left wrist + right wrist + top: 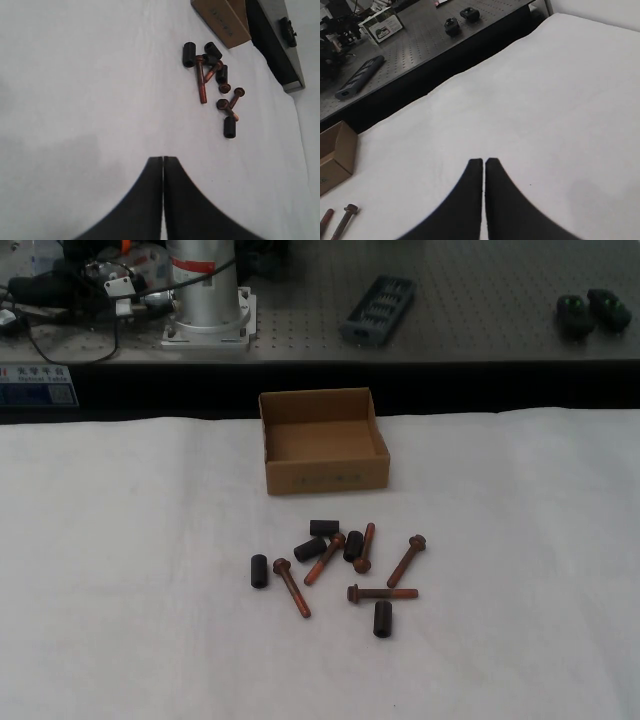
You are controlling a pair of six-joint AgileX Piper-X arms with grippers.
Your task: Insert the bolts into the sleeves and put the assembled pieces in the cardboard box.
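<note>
Plainly, with the left hand (163,159) and the right hand (484,160) each closed tight over the white worktop (120,590), the loose bolts (293,588) and sleeves (259,571) are found scattered just in front of the cardboard box (327,478), ahead of the left hand, which is judged nearer.

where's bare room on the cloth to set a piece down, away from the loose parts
Wide bare cloth lies on both sides of the cluster and along the near edge. Crowded: the bolts and sleeves just in front of the cardboard box.
</note>
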